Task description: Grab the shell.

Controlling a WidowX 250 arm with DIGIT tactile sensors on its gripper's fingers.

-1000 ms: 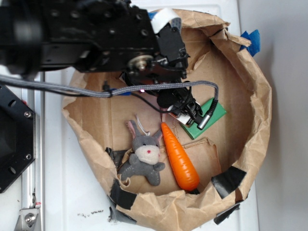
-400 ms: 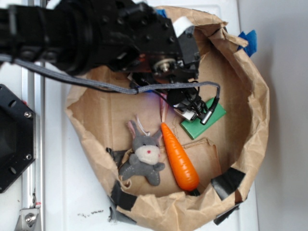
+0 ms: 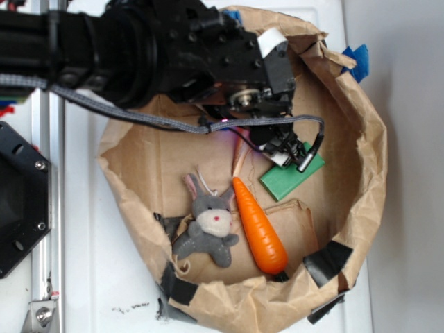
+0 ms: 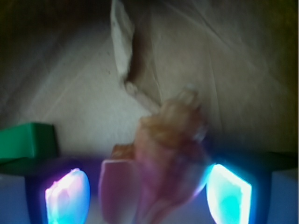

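Observation:
The shell (image 4: 168, 140) lies on brown paper in the wrist view, tan-orange with a knobby body, blurred and close. It sits between my gripper's (image 4: 148, 196) two glowing fingers (image 4: 67, 196); the jaws stand apart, with a gap on the left side and the right pad near the shell. In the exterior view only the shell's thin pale tail (image 3: 238, 158) shows, poking out from under the black arm. My gripper (image 3: 286, 151) hangs low over the paper, just above the green block.
A green block (image 3: 295, 177) lies right beside the gripper. An orange carrot (image 3: 260, 229) and a grey plush bunny (image 3: 208, 225) lie nearer the front. A crumpled brown paper wall (image 3: 374, 159) with black tape (image 3: 329, 260) rings everything.
The arm has shifted right and toward the back of the paper ring. The gripper has moved off the green block's middle toward its upper edge. More of the shell's tail shows.

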